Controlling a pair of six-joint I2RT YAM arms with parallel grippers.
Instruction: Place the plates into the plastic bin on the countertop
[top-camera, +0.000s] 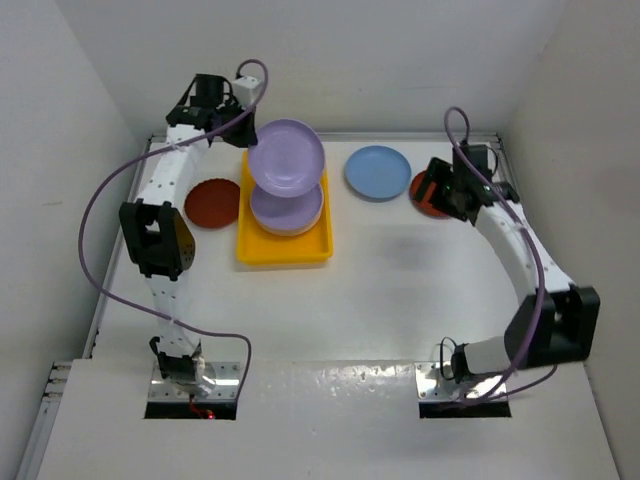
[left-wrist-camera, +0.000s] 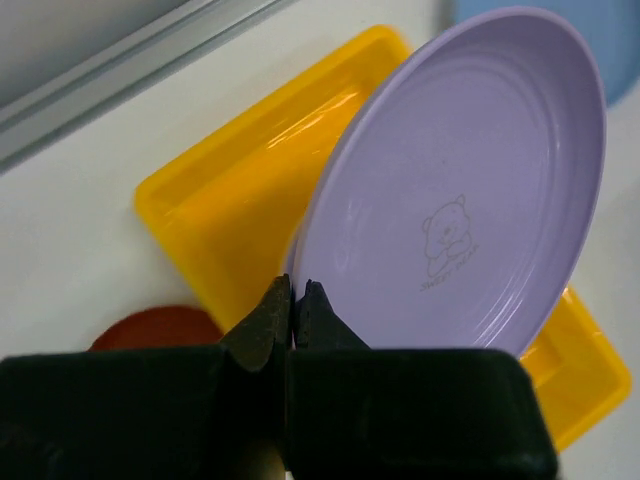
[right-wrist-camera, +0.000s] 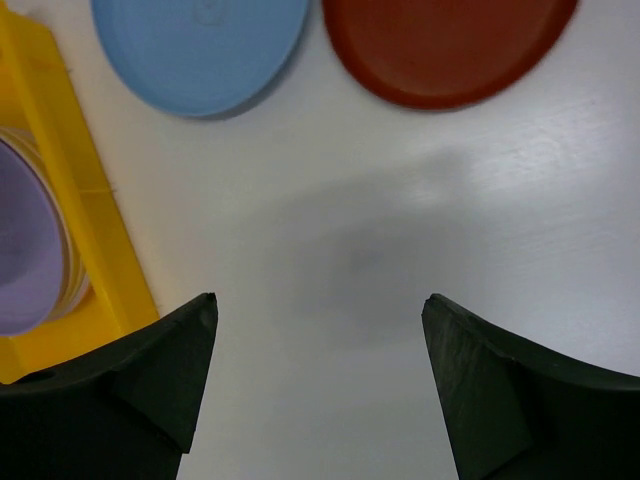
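Observation:
My left gripper is shut on the rim of a lilac plate and holds it tilted above the yellow plastic bin. In the left wrist view the gripper pinches that plate over the bin. A stack of plates with a lilac one on top lies in the bin. A light blue plate and two dark red plates lie on the countertop. My right gripper is open and empty over the right dark red plate.
White walls enclose the countertop on three sides, with a metal rail along the far edge. The right wrist view shows the light blue plate, the bin's edge and the stacked lilac plate to the left.

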